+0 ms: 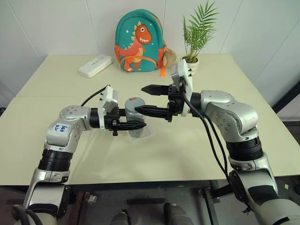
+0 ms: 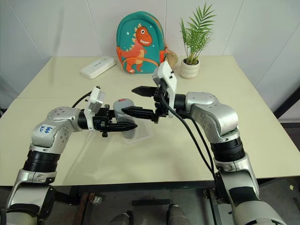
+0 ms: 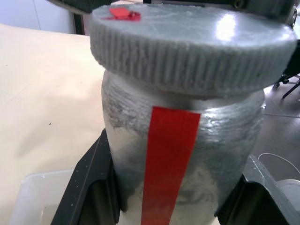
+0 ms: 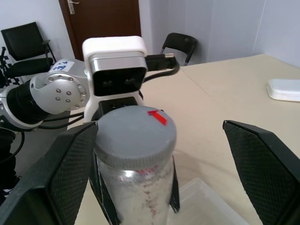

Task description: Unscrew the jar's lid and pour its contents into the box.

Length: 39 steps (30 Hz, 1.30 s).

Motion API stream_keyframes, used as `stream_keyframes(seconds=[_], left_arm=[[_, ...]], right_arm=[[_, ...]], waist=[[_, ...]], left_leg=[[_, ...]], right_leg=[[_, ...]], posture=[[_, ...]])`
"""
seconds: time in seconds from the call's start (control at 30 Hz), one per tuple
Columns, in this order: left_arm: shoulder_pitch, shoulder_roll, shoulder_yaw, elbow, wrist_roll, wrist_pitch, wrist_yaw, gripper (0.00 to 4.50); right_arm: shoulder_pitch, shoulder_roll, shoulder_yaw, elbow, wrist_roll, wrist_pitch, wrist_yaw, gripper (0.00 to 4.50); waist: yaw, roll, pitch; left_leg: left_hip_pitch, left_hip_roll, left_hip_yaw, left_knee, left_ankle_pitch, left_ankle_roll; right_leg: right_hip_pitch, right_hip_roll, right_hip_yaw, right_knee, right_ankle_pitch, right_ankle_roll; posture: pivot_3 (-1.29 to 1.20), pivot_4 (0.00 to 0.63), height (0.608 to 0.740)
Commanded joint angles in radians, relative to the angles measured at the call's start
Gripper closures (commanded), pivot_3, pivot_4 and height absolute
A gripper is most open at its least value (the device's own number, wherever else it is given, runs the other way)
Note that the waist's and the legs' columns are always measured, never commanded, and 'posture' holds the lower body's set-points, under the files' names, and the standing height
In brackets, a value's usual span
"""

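Note:
My left gripper point(image 1: 134, 124) is shut on the jar point(image 1: 135, 119), a cloudy clear cylinder with a red strip point(image 3: 168, 159) down its side, held upright. The grey lid point(image 1: 134, 101) with its red mark sits screwed on top. My right gripper point(image 1: 139, 99) is open and level with the lid. One of its fingers point(image 4: 61, 178) is close beside the lid and the other point(image 4: 262, 168) stands well off. The clear box point(image 1: 146, 135) lies on the table below the jar and farther back. The contents are hidden behind the jar's cloudy wall.
At the table's back stand a white oblong case point(image 1: 95, 65), a teal dinosaur backpack point(image 1: 139, 42) and a plant in a white pot point(image 1: 191, 63). The pale table point(image 1: 56, 108) spreads wide on both sides of the arms.

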Motion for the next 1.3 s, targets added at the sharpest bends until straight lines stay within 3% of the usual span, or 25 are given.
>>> stream_keyframes(seconds=[0.03, 0.53, 0.83, 1.3], left_arm=[[-0.006, 0.009, 0.013, -0.029, -0.013, -0.021, -0.014, 2.52], [-0.012, 0.010, 0.014, -0.023, -0.007, -0.018, -0.017, 2.52], [-0.016, 0.012, 0.014, -0.017, -0.004, -0.019, -0.019, 2.52], [-0.012, 0.003, 0.012, -0.019, -0.006, -0.024, -0.012, 2.52]], right_arm=[[-0.003, -0.021, -0.032, 0.004, -0.001, -0.004, 0.003, 0.03], [-0.010, -0.032, -0.068, 0.073, -0.019, -0.039, -0.003, 0.03], [-0.028, 0.014, -0.163, 0.020, 0.180, 0.088, 0.007, 0.03], [-0.032, 0.068, -0.006, -0.059, 0.120, 0.131, -0.066, 0.03]], waist=[[0.000, 0.000, 0.000], [0.000, 0.000, 0.000], [0.000, 0.000, 0.000], [0.001, 0.000, 0.000]], left_leg=[[0.000, 0.000, 0.000, 0.000, 0.000, 0.000], [0.000, 0.000, 0.000, 0.000, 0.000, 0.000], [0.000, 0.000, 0.000, 0.000, 0.000, 0.000], [0.000, 0.000, 0.000, 0.000, 0.000, 0.000]], right_leg=[[0.000, 0.000, 0.000, 0.000, 0.000, 0.000], [0.000, 0.000, 0.000, 0.000, 0.000, 0.000], [0.000, 0.000, 0.000, 0.000, 0.000, 0.000], [0.000, 0.000, 0.000, 0.000, 0.000, 0.000]], posture=[[0.00, 0.150, 0.740], [0.00, 0.150, 0.740], [0.00, 0.150, 0.740], [0.00, 0.150, 0.740]])
